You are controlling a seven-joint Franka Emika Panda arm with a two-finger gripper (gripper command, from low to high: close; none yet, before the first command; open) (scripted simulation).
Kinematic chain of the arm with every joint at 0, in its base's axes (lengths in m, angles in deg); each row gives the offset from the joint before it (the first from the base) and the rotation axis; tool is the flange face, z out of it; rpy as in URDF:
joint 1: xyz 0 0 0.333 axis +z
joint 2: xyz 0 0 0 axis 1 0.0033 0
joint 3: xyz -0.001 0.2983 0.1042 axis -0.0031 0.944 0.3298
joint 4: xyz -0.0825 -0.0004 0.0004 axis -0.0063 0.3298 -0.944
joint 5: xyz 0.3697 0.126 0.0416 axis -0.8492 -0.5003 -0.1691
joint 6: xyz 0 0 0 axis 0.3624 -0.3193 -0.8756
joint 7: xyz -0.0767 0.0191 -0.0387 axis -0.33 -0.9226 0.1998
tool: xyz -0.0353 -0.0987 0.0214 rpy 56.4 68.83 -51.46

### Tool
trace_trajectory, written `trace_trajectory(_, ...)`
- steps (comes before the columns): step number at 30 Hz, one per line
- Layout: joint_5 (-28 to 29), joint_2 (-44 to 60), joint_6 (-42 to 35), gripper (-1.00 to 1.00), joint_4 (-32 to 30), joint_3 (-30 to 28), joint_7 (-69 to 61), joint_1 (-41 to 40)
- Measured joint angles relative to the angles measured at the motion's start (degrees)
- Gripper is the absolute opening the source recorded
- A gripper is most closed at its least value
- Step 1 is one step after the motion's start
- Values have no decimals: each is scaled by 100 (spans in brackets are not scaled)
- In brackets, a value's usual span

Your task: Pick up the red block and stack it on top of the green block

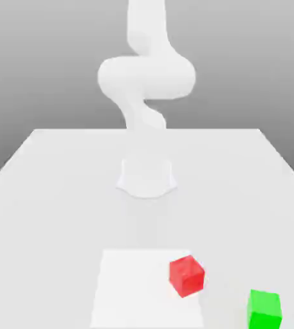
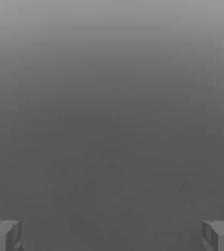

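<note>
The bench (image 1: pixel 59 225) is the largest thing here, a broad, pale surface. In the exterior view its straight far edge and both far corners show, and its side edges spread apart toward the camera.

The white robot arm (image 1: pixel 147 77) stands on the bench, its flared base about midway between the two side edges and set in from the far edge. Above the base the arm rises through a thick, rounded section lying crosswise, and its upper part runs out through the top of the exterior view.

Next comes a flat white patch (image 1: pixel 143 289) with straight edges, on the bench on the camera side of the base, well away from the far edge.

The tool (image 2: pixel 112 236) is seen in the hand view with its two fingers wide apart, open space between them.

The red block (image 1: pixel 186 276) sits at the patch's border on the exterior view's right, turned so that one corner points roughly toward the camera. The green block (image 1: pixel 264 310) is apart from it, on the bench beyond that border, closer to the camera and to the bench's side edge on the exterior view's right. Its lower part is cut off by the picture's bottom; its top face is bare.
</note>
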Motion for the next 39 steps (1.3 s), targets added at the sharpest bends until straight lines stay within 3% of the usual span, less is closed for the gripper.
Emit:
trace_trajectory(20,6,4194,2218,0,-1883,134,-1390,836)
trace_trajectory(26,113,5440,3197,0,-1857,96,-1401,874)
trace_trajectory(27,116,5623,3353,-100,-1831,93,-1401,876)
trace_trajectory(34,125,5657,3376,-100,-1826,87,-1393,882)
trace_trajectory(39,74,4766,2618,-100,-1958,122,-1430,860)
